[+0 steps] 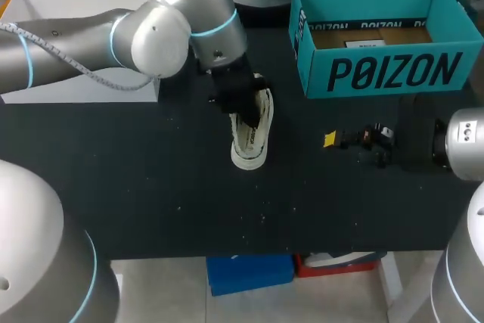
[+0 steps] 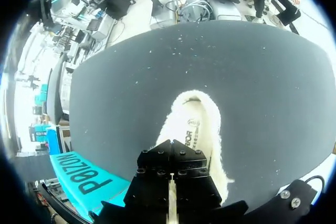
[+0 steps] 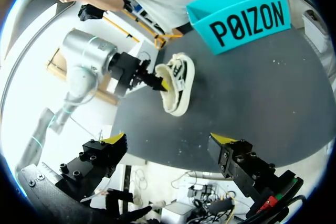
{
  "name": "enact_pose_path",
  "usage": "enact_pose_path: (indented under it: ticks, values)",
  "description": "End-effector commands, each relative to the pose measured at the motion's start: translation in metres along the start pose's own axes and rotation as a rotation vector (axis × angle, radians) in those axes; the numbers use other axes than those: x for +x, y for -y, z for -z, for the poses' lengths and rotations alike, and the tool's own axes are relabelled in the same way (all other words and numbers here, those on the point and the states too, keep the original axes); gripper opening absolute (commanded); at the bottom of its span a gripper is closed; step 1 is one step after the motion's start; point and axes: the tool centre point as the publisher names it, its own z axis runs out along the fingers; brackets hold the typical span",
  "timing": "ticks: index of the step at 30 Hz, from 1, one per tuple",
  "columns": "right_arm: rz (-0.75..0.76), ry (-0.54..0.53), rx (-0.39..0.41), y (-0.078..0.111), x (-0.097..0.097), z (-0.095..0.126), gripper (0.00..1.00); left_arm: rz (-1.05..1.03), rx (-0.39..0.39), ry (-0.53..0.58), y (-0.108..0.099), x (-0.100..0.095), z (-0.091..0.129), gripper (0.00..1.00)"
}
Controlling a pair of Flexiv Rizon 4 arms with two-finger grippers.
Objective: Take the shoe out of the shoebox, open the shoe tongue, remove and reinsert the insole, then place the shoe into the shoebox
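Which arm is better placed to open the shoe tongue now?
Left, most likely. The left gripper is already at the opening of the shoe, while the right gripper hangs open, apart from it, toward the right side of the table.

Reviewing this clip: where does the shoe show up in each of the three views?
Head view: the shoe lies mid-table at the left gripper, left of the shoebox.
Left wrist view: the shoe is directly ahead of that gripper, with the shoebox off to one side.
Right wrist view: the shoe is well ahead of the right gripper.
Shared landmark: the teal shoebox.
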Motion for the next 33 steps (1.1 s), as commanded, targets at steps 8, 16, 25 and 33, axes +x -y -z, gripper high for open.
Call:
enact_pose_path:
  ticks: [8, 16, 25, 33]
  values:
    - [0.0, -0.002, 0.001, 0.0, 0.0, 0.001, 1.0, 0.166, -0.223, 0.252, -0.042, -0.014, 0.081, 0.0]
    - [0.0, -0.002, 0.001, 0.0, 0.0, 0.001, 1.0, 0.269, -0.335, 0.176, -0.072, -0.006, 0.073, 0.0]
    - [0.0, -0.002, 0.001, 0.0, 0.0, 0.001, 1.0, 0.307, -0.3, 0.051, -0.076, 0.001, 0.052, 0.0]
    - [0.0, -0.002, 0.001, 0.0, 0.0, 0.001, 1.0, 0.302, -0.255, 0.014, -0.064, 0.012, 0.04, 0.0]
